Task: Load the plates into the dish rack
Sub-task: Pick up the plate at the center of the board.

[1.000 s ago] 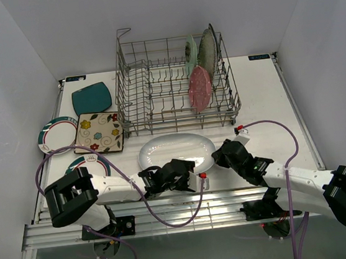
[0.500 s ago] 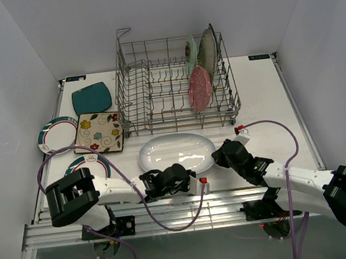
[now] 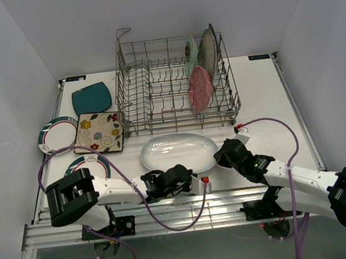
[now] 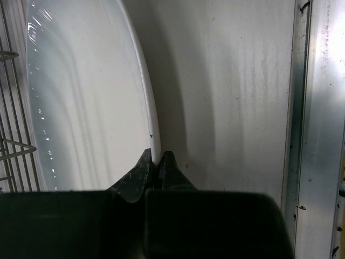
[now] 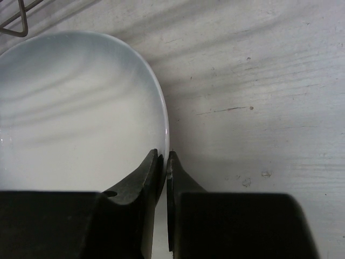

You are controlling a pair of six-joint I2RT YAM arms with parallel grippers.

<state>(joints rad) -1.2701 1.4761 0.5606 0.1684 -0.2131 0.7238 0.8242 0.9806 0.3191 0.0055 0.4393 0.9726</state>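
Seen from above, the left arm lies low along the near edge of the tabletop (image 3: 260,94) and reaches rightward. The left gripper (image 3: 179,174) meets the near rim of the white oval plate (image 3: 178,147), which sits just in front of the dish rack (image 3: 156,87). The right arm stretches leftward, equally low, with the right gripper (image 3: 222,157) at the plate's right end. A pink dotted plate (image 3: 199,89) stands upright in the rack's right part. In the left wrist view, the jaws are pressed onto the plate's thin rim, pinching it between them. In the right wrist view, the jaws likewise pinch the rim, one inside the plate's edge and one outside, above the scuffed tabletop.
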